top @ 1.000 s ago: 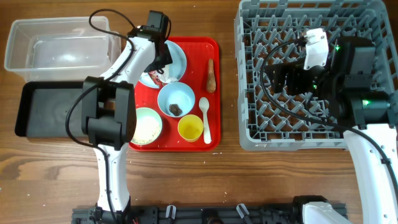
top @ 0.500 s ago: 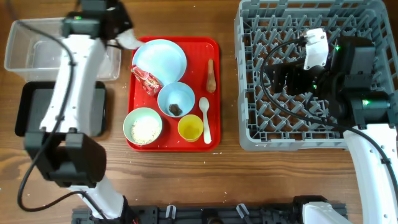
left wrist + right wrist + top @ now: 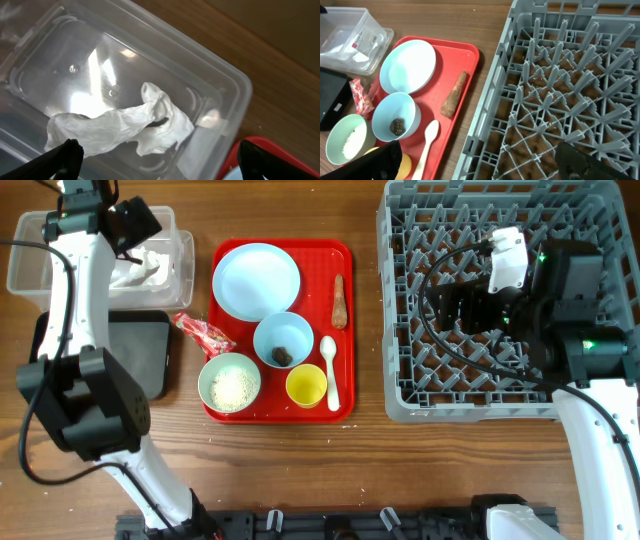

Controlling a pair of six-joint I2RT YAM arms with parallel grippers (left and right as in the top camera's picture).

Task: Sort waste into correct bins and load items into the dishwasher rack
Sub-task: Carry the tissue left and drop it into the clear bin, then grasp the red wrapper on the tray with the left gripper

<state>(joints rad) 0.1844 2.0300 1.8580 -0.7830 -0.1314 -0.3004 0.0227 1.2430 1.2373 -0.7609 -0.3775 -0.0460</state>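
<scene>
The left gripper (image 3: 160, 151) hangs over the clear tub (image 3: 40, 275) at 10 o'clock on the table (image 3: 300, 470), fingers spread apart and holding nothing. The white paper (image 3: 117, 127) lies loose on the tub floor under it, so the tub appears to serve as the paper bin.

The red wrapper (image 3: 200, 330) lies across the red tray (image 3: 345, 255) rim at its 9 o'clock side, between it and the black tray (image 3: 150, 345), in neither bin. It looks like the nearest waste for this arm.

On the red tray, the plate (image 3: 256, 280) at 11 o'clock is bare. The blue bowl (image 3: 270, 335) holds a dark lump (image 3: 284, 355) and the green bowl (image 3: 212, 375) holds rice (image 3: 232, 388), so both likely need emptying before loading. The yellow cup (image 3: 305, 386), spoon (image 3: 329, 370) and brown food piece (image 3: 340, 300) sit along the 3 o'clock side.

The right gripper (image 3: 477, 160) waits above the rack (image 3: 400, 330), fingers apart and empty, probably parked clear of the left arm's work.
</scene>
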